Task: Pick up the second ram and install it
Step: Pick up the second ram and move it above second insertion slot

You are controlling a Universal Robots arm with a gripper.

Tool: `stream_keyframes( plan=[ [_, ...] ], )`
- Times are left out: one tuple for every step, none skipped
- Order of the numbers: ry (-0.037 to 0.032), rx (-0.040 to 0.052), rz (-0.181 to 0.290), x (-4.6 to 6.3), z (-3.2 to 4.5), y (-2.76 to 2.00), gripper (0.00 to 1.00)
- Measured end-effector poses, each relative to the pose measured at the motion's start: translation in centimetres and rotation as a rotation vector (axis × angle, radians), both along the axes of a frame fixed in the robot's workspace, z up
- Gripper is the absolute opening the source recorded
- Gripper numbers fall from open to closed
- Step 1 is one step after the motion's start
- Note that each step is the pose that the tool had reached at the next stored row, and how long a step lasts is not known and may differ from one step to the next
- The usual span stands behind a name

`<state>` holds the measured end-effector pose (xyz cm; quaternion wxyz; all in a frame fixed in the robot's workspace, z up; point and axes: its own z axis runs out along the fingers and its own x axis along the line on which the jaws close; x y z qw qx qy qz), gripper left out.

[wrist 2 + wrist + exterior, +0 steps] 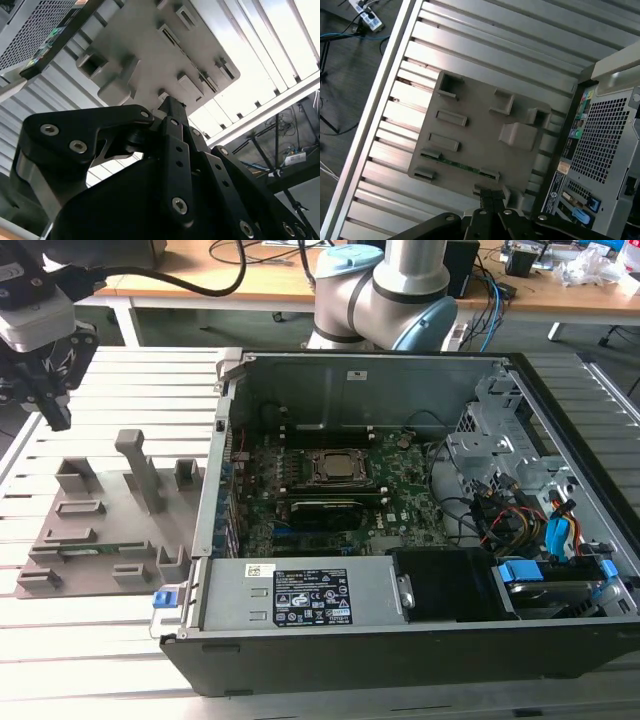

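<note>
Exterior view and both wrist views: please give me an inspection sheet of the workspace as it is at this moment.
Surface: slatted aluminium table; a grey fixture plate lies on it beside the open computer case.
Job's things: second ram lies in a slot of the fixture plate, not gripped.
Clutter: plastic bag and black boxes on the desk behind; power strip on the floor.
Grippers: gripper above the plate, shut, holding nothing.
Cables: coloured wires inside the case; black cable on the desk.
Surroundings: wooden desk and robot base behind the case.
</note>
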<state>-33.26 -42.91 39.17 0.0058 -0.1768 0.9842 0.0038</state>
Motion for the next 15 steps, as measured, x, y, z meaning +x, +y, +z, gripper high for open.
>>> stream_keyframes(
  plan=[
    [-0.0001, -0.0013, 0.011, 0.0, 0.0, 0.0, 0.11],
    [-0.0001, -0.0038, 0.03, 0.0, 0.0, 0.0, 0.11],
    [-0.0001, -0.0062, 0.049, 0.0, 0.0, 0.0, 0.11],
    [-0.0001, -0.0076, 0.06, 0.0, -0.01, 0.0, 0.11],
    [0.0, -0.0093, 0.072, 0.0, 0.0, 0.0, 0.11],
    [-0.0001, -0.0105, 0.083, 0.0, 0.0, 0.0, 0.11],
    [-0.0001, -0.0115, 0.097, 0.0, 0.0, 0.0, 0.11],
    [-0.0002, -0.0126, 0.11, 0.0, -0.01, 0.0, 0.11],
    [-0.0002, -0.0139, 0.123, 0.0, 0.0, 0.0, 0.11],
    [-0.0001, -0.015, 0.131, 0.0, 0.0, 0.0, 0.11],
    [-0.0001, -0.0166, 0.147, 0.0, 0.0, 0.0, 0.11],
    [-0.0002, -0.0175, 0.158, 0.0, 0.0, 0.0, 0.11],
    [-0.0002, -0.0192, 0.178, 0.0, 0.0, 0.0, 0.11],
    [-0.0002, -0.0204, 0.191, 0.0, 0.0, 0.0, 0.11],
    [-0.0003, -0.0214, 0.199, 0.0, -0.01, 0.0, 0.11]
  ],
)
